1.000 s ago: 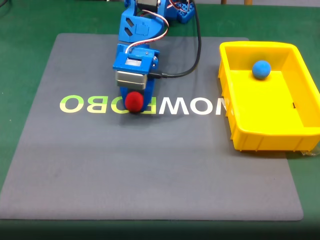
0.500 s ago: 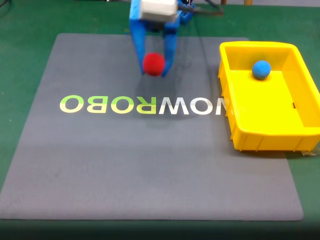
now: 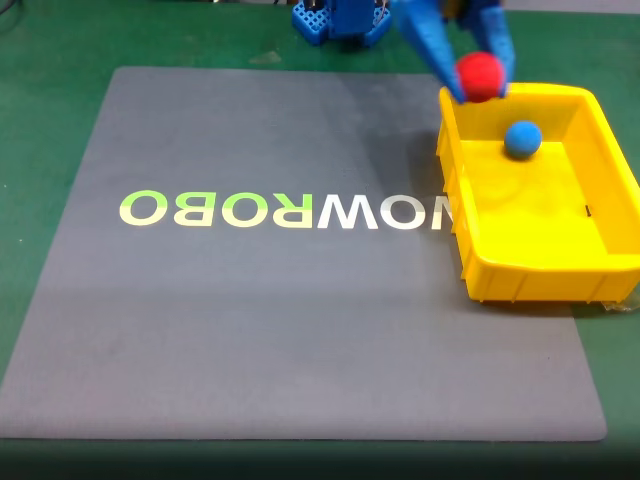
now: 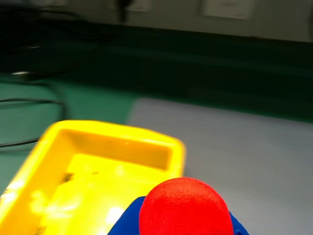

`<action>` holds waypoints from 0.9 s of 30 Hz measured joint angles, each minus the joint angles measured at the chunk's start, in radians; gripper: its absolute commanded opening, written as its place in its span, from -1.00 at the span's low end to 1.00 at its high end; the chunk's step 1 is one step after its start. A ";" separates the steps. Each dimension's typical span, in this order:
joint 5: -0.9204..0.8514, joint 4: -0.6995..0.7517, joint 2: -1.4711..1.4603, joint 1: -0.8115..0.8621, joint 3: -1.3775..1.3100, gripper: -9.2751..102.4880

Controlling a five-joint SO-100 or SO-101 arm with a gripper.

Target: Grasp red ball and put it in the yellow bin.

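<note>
We note the tool [image 3: 478, 75] pinching the red ball [image 3: 479, 76] between its two blue fingers, held aloft at the far-left corner of the yellow bin [image 3: 470, 250] in the fixed view. We judge the height is there to carry it over the wall. In the wrist view the red ball [image 4: 185, 208] looks short of the yellow bin [image 4: 46, 156], though blur makes that uncertain. A blue ball [image 3: 522, 138] already lies inside. Release comes next.

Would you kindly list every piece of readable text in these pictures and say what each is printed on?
"NOWROBO", upside down in the fixed view, on the grey mat: green letters fading to white.
Nothing legible on the yellow bin, the red ball or the blue ball.
</note>
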 measured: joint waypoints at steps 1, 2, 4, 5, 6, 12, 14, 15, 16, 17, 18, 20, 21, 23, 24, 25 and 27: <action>0.008 0.000 0.000 -0.028 0.000 -0.84; 0.012 0.000 0.000 -0.052 0.000 -0.84; 0.021 -0.002 0.000 -0.098 0.000 -0.84; 0.026 -0.002 0.000 -0.118 0.000 -0.84; 0.029 -0.005 0.000 -0.135 0.000 -0.84; 0.032 -0.044 -0.054 -0.196 0.000 -0.84; 0.035 -0.055 -0.069 -0.206 0.000 -0.84; 0.037 -0.060 -0.074 -0.207 0.000 -0.84; 0.037 -0.060 -0.074 -0.209 0.000 -0.84; 0.037 -0.060 -0.075 -0.209 0.000 -0.84; 0.037 -0.064 -0.078 -0.209 0.000 -0.84; 0.037 -0.066 -0.083 -0.209 0.000 -0.82; 0.037 -0.066 -0.086 -0.209 0.000 -0.71; 0.043 -0.066 -0.086 -0.209 0.000 -0.42; 0.049 -0.067 -0.086 -0.209 0.000 -0.36; 0.054 -0.075 -0.086 -0.209 0.000 -0.32; 0.063 -0.080 -0.089 -0.206 0.000 -0.25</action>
